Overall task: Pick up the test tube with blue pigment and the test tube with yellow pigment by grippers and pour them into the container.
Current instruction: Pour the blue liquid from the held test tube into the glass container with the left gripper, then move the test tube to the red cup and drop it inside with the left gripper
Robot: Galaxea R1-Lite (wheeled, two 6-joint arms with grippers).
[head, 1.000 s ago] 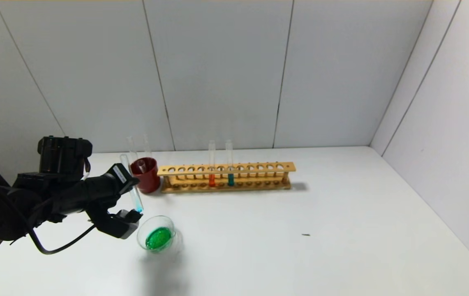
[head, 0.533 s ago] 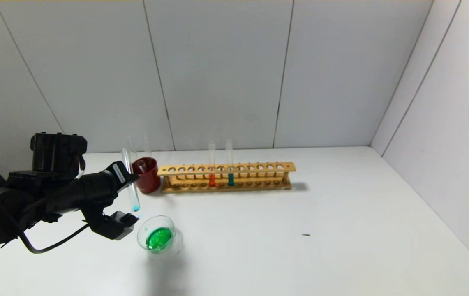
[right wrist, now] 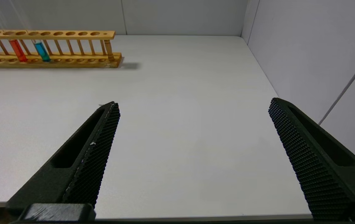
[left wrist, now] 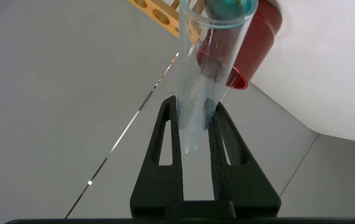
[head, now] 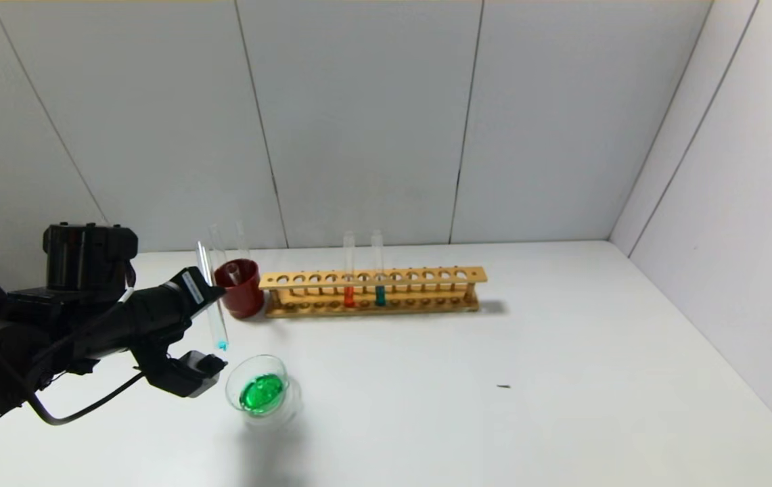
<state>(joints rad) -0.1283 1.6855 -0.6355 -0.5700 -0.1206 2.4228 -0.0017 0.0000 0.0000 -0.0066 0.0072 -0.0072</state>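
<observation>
Since a second ago, left gripper has barely moved, its tube still tipped beside the dish.

Going left to right: its fingers are clamped on a near-empty test tube with just a blue drop at the bottom, so I'd guess that pour's done and it's held upside down to let the last drops out. Container sits just right of it on the table, holding green liquid. Red cup has empties, rack keeps the orange and teal tubes. No yellow tube visible. Right gripper idles over bare table, fingers wide apart.
</observation>
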